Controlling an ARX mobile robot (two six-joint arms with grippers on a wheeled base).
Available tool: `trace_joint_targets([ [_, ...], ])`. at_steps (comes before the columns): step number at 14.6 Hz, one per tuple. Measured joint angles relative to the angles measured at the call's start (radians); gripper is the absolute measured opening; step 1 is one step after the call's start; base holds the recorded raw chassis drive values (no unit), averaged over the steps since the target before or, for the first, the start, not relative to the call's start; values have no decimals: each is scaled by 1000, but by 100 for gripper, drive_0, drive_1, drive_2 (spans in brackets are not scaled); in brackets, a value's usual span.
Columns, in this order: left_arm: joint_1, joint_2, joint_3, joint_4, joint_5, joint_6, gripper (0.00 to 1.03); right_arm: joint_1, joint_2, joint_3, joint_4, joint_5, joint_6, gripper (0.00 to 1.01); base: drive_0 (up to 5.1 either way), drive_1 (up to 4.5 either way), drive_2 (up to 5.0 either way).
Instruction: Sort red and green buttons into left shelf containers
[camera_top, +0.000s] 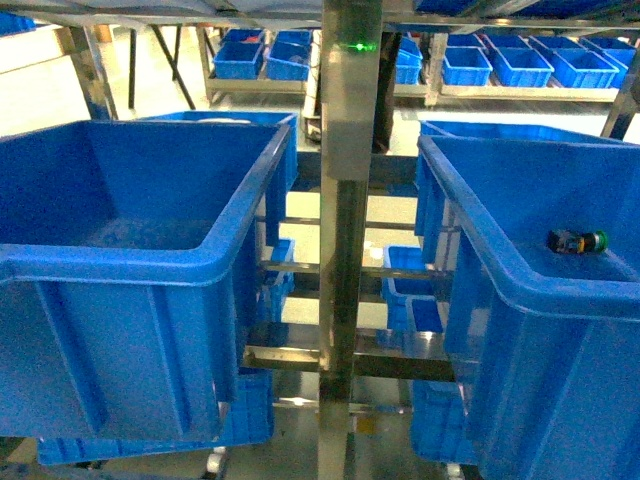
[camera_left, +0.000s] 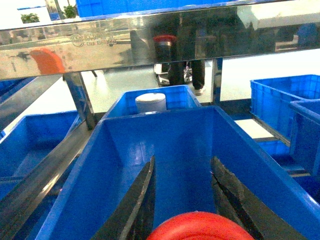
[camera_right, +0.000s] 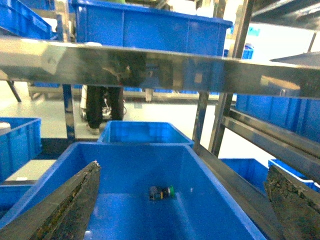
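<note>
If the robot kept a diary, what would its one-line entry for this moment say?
left claw: shut on red button over blue bin | right claw: open, empty | green button: lying in right bin

Evenly lit from overhead, cool and slightly bluish in all three views. Head view soft throughout — near rim of the large deep blue plastic bin on the left (camera_top: 130, 262) blurred, walls smeared, faint sheen along the rolled edge. Pale floor behind overexposed. Small green indicator light on the brushed steel upright post (camera_top: 358, 46) flaring. Left wrist view: polished steel shelf rail (camera_left: 150, 47) carrying smeared mirror reflections; plain blue bin floor; wide red mushroom cap (camera_left: 200, 229) at the bottom edge out of focus. Right wrist view sharper mid-frame — dark gripper fingers (camera_right: 60, 210) blurred at the edges, window glare upper right.
</note>
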Motion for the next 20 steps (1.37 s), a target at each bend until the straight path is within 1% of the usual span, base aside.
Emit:
trace_joint_targets([
  [1,0,0,0,0,-1,0,30,-6,-60,-3,-27,-16,-3,98,0,0,0],
  [6,3,14,4,0,3,0,30,-10,-58,-6,-31,-19,-5,98,0,0,0],
  [7,4,36,12,16,2,0,30,-10,-60,-6,-32,-18,-5,98,0,0,0],
  [9,11,106,48,48,-1,0,30,-10,-60,-6,-32,-19,-5,98,0,0,0],
  [11,7,259,121,98,-14,0,30,-10,-60,-6,-32,-19,-5,98,0,0,0],
  [12,-4,322,148,129,-27,6,30,-10,-60,-6,-32,-19,-5,98,0,0,0],
  [14,-23,442,182,198,-42,40,30,-10,-60,-6,-32,-19,-5,98,0,0,0],
  [16,-30,539,196,250,-64,79,30,-10,-60,-6,-32,-19,-5,98,0,0,0],
  [17,-26,573,211,261,-74,87,30,-10,-60,-6,-32,-19,-5,98,0,0,0],
  [20,-23,592,225,269,-80,94,30,-10,-60,-6,-32,-19,-5,98,0,0,0],
])
